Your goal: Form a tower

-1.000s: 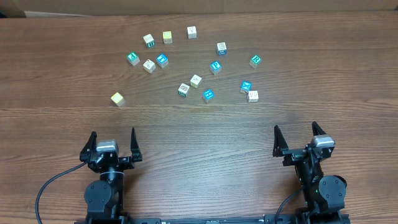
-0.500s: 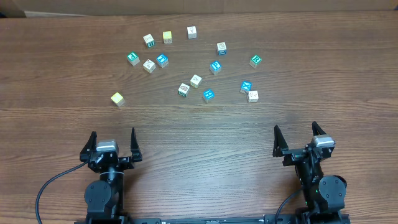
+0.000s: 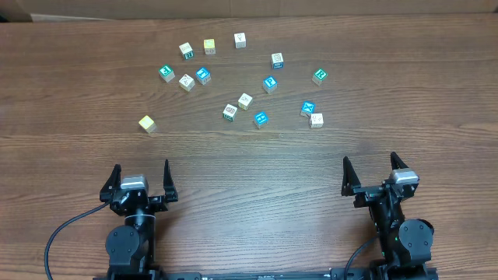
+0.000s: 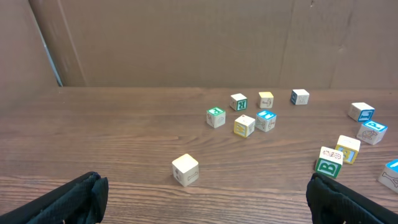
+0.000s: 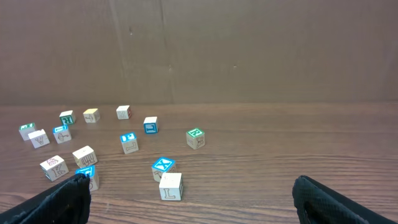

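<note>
Wood-grain bench (image 3: 249, 155) fills the overhead view, and a brown cardboard wall (image 4: 186, 43) stands along its far edge. Fifteen small cubes (image 3: 245, 101) lie scattered over the far half of the bench. One pale yellow cube (image 3: 146, 123) sits apart toward the left edge, and the rest spread from left of centre toward the right. Each rests flat on one face, none sits on another, and they are turned at different angles, so nothing yet rises as a stack.

Two arms wait at the near edge. The left claw (image 3: 141, 166) is spread wide and holds nothing, and the right claw (image 3: 369, 159) is likewise released and empty. Both are well apart from the cubes.

From overhead the printed letters are too small to read. The left wrist view shows only twelve cubes, the last one (image 4: 390, 174) cut off by the frame's right side. In the right wrist view one blue-faced cube (image 5: 86, 174) is partly hidden behind a finger.
</note>
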Robot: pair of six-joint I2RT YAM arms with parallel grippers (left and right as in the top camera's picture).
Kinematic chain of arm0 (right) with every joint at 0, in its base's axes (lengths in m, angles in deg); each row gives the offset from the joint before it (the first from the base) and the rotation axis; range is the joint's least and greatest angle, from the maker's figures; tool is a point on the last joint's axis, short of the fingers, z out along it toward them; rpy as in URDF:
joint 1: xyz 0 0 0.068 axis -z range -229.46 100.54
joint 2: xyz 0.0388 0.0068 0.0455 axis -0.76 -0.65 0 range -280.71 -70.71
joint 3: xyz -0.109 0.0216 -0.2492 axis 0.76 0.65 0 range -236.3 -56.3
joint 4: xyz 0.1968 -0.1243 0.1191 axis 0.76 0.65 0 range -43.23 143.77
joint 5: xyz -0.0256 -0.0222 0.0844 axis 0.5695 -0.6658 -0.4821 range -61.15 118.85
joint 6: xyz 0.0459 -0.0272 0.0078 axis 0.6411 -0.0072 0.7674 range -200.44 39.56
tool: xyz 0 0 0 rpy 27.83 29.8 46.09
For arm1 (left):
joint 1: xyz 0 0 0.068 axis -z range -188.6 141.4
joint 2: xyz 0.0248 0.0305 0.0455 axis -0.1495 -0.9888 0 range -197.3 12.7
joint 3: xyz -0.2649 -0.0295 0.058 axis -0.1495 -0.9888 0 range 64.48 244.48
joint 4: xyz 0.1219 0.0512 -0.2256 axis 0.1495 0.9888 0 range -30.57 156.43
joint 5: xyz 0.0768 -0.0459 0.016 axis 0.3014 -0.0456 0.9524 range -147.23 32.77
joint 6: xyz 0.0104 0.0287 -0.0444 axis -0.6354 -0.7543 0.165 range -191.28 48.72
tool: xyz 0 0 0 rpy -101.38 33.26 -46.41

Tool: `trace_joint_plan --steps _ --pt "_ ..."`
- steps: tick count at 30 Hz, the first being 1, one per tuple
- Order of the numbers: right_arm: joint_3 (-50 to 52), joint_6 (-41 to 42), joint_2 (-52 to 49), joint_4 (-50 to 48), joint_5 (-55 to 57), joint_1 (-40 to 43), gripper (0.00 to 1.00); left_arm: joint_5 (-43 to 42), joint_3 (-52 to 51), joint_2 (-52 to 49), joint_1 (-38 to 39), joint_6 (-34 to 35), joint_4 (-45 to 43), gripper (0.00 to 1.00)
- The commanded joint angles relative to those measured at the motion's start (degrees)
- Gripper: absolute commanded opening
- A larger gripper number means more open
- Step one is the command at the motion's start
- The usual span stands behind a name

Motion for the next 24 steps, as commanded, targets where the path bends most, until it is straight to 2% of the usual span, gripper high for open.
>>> trace_joint_plan --steps 1,24 --pt "0.59 0.17 -0.70 -0.35 0.02 -0.28 1.00 -0.31 -0.24 0.59 -0.42 -1.09 -0.02 1.00" --pt "0.59 0.17 -1.70 -0.35 0.02 -0.28 1.00 0.35 -0.24 0.59 -0.42 -1.11 -0.07 0.99"
